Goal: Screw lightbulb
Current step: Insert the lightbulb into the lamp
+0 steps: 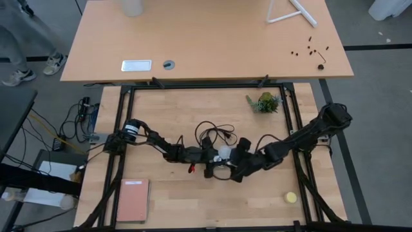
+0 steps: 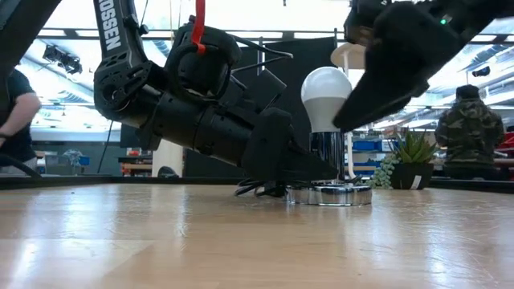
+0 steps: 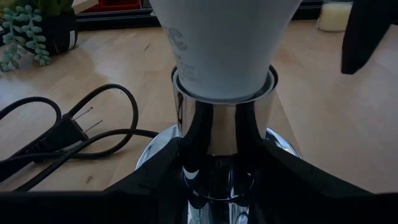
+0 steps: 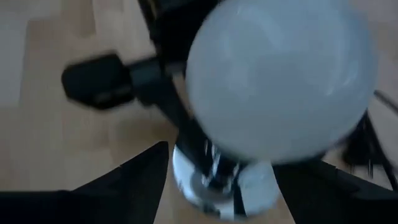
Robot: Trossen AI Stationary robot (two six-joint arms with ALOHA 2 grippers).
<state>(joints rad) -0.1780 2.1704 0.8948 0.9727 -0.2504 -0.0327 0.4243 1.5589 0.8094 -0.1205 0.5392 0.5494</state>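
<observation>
Left pincer (image 1: pixel 210 161) low on the wooden surface (image 1: pixel 174 113), near its centre, fingers closed around the chrome socket (image 3: pixel 214 149) and gripping its upright barrel from both sides, as the left wrist view shows. Right pincer (image 1: pixel 233 162) just beside it from the other side, above and around the lightbulb (image 2: pixel 326 96), fingers (image 4: pixel 134 171) spread to either side of the white globe with a visible gap; not gripping the glass. Lightbulb upright, narrow end seated in the top of the socket barrel, rounded end uppermost; in the low view, one dark finger of the right pincer angled down past the globe's side. Socket base (image 2: pixel 329 193), a round silver disc, flat on the surface, touching it all round. Black cord (image 3: pixel 68 134) with a two-pin plug lying loose on the surface beside the socket, unplugged. Small potted plant (image 1: pixel 264 102) towards the far right part of the surface, well apart from the socket. Pale yellow candle in a glass jar near the right front corner, pink notebook (image 1: pixel 132 200) near the left front corner, both well apart from the pincers. People visible in the room beyond the surface in the low view, one at each edge of the picture.
</observation>
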